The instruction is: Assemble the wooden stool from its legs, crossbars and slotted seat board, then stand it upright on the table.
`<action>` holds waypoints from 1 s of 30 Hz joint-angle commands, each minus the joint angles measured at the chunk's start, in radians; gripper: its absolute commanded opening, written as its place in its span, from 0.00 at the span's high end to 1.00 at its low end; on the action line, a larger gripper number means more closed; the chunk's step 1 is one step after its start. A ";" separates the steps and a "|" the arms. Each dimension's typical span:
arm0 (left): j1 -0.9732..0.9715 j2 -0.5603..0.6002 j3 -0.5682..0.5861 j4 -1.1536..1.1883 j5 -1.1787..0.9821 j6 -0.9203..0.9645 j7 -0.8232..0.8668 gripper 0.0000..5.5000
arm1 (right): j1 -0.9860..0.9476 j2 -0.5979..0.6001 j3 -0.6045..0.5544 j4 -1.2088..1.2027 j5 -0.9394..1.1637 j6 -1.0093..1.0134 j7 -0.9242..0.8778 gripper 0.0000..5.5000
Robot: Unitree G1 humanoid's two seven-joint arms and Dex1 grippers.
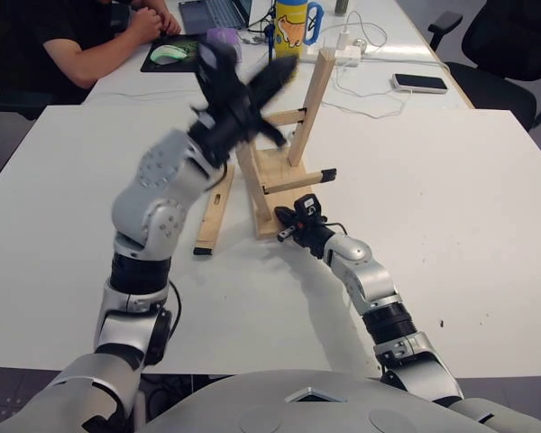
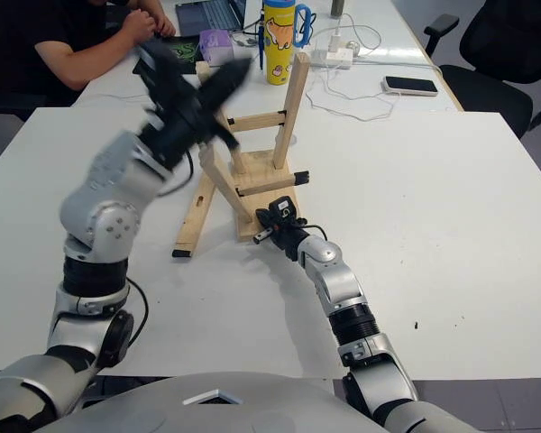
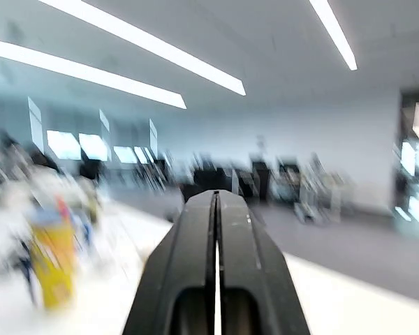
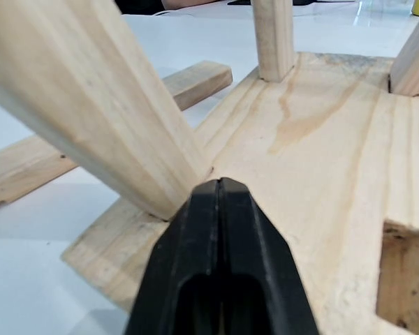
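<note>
On white table (image 1: 451, 225), resting closed black right gripper (image 4: 220, 185) against slotted seat board (image 4: 321, 174) of upturned pale wooden stool (image 1: 308, 108); hovering closed, empty left gripper (image 1: 287, 66) above. Risking knocking tilted leg (image 1: 252, 185) askew when descending.

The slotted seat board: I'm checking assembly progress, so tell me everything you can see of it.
The slotted seat board is a slab of pale, grained wood lying flat on the white table. Three wooden legs rise from it, the near one tilted, and one rectangular slot stands empty. The shut right gripper has its tip at the board's near corner, by the tilted leg's foot; whether it touches the board is unclear.
</note>
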 commanded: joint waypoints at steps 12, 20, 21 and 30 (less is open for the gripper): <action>0.580 -0.048 0.054 0.022 0.220 0.116 0.233 0.69 | 0.087 -0.030 -0.016 0.124 -0.049 0.021 -0.030 1.00; 0.653 -0.126 0.012 -0.012 0.271 0.250 0.326 0.48 | 0.079 -0.029 0.004 0.126 -0.053 0.032 -0.013 1.00; 0.651 -0.131 0.010 -0.015 0.261 0.280 0.325 0.46 | 0.080 -0.026 0.004 0.124 -0.053 0.032 -0.015 1.00; 0.631 -0.122 0.011 -0.001 0.239 0.410 0.291 0.31 | 0.090 -0.011 0.008 0.115 -0.052 0.030 -0.025 1.00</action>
